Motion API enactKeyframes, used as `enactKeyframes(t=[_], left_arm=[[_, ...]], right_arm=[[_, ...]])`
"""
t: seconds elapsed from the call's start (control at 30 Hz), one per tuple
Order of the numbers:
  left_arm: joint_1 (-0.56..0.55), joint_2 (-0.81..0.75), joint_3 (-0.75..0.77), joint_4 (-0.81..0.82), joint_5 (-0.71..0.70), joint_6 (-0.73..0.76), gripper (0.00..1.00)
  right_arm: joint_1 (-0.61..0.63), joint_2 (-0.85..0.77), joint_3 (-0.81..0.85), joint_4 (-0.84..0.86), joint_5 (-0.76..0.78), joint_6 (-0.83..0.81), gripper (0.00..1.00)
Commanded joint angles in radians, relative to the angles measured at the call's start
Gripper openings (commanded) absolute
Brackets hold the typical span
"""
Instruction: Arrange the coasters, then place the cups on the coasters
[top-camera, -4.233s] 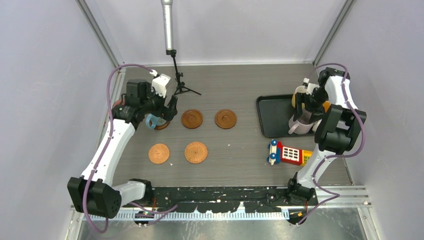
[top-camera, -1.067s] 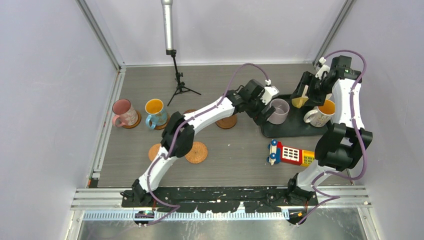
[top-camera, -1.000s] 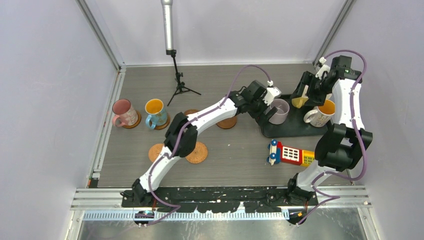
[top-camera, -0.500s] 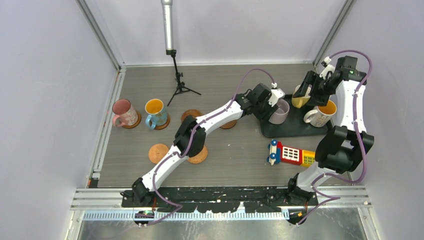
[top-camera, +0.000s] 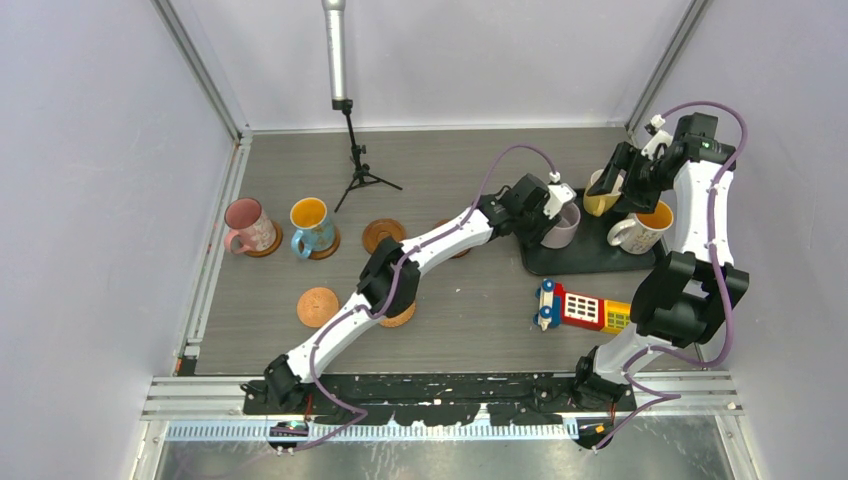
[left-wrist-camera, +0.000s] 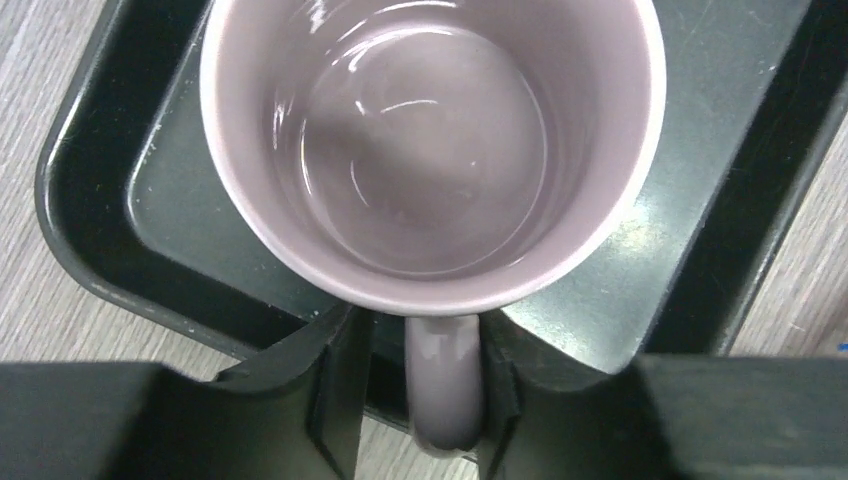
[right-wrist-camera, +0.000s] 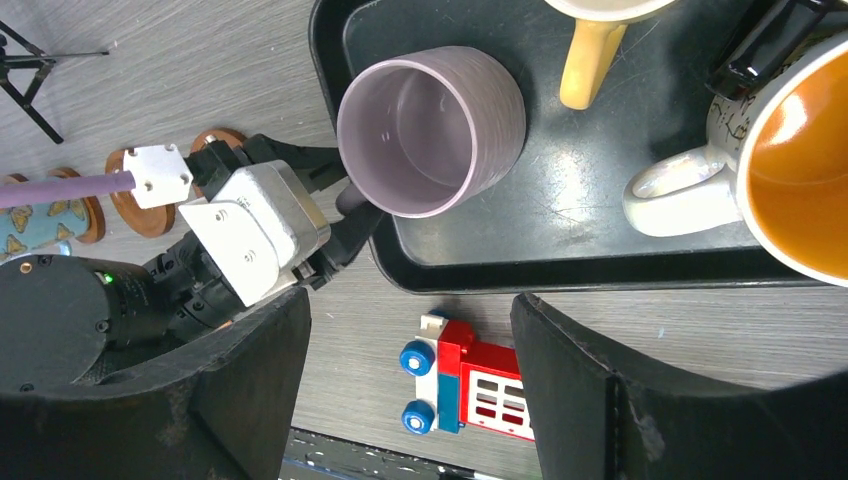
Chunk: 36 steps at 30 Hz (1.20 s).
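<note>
A pale lilac cup (top-camera: 564, 224) (left-wrist-camera: 430, 150) stands in the black tray's (top-camera: 560, 262) left end. My left gripper (top-camera: 546, 212) (left-wrist-camera: 418, 326) straddles its handle (left-wrist-camera: 446, 385): the right finger touches it, and a thin gap shows at the left finger. My right gripper (top-camera: 624, 182) (right-wrist-camera: 405, 300) hangs open and empty above the tray, over the yellow cup (top-camera: 599, 200) and the white cup (top-camera: 645, 228) with orange inside. The pink cup (top-camera: 243, 222) and the blue cup (top-camera: 311, 225) each stand on a coaster at far left. Bare coasters lie at centre (top-camera: 383, 236) and near left (top-camera: 318, 306); my left arm partly hides two more.
A colourful toy vehicle (top-camera: 580, 306) (right-wrist-camera: 470, 390) lies on the table just in front of the tray. A small black tripod (top-camera: 358, 172) stands at the back. The left arm stretches diagonally across the middle of the table. Walls close in both sides.
My left gripper slid right up to the lilac cup and its jaws narrowed around the handle. The right gripper rose and stayed open.
</note>
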Motion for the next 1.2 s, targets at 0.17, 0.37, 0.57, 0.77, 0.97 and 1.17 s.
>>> enactKeyframes(t=[0.17, 0.37, 0.57, 0.77, 0.97, 1.17], left_arm=[[-0.002, -0.037, 0.069, 0.050, -0.019, 0.014, 0.14], [0.000, -0.116, 0.015, 0.114, -0.029, 0.005, 0.00], [0.007, -0.222, -0.074, 0.228, -0.007, -0.004, 0.00], [0.007, -0.284, -0.121, 0.325, 0.007, -0.027, 0.00], [0.020, -0.386, -0.253, 0.403, -0.001, -0.033, 0.00], [0.057, -0.592, -0.530, 0.519, -0.009, -0.019, 0.00]], right_arm=[[-0.011, -0.021, 0.019, -0.001, -0.020, 0.004, 0.78], [-0.012, -0.023, 0.025, -0.002, -0.024, 0.010, 0.78], [-0.012, -0.025, 0.033, -0.001, -0.027, 0.016, 0.77], [-0.012, -0.034, 0.030, 0.014, -0.029, 0.032, 0.78], [-0.011, -0.051, 0.040, 0.021, -0.033, 0.035, 0.78], [-0.009, -0.056, 0.037, 0.027, -0.063, 0.044, 0.79]])
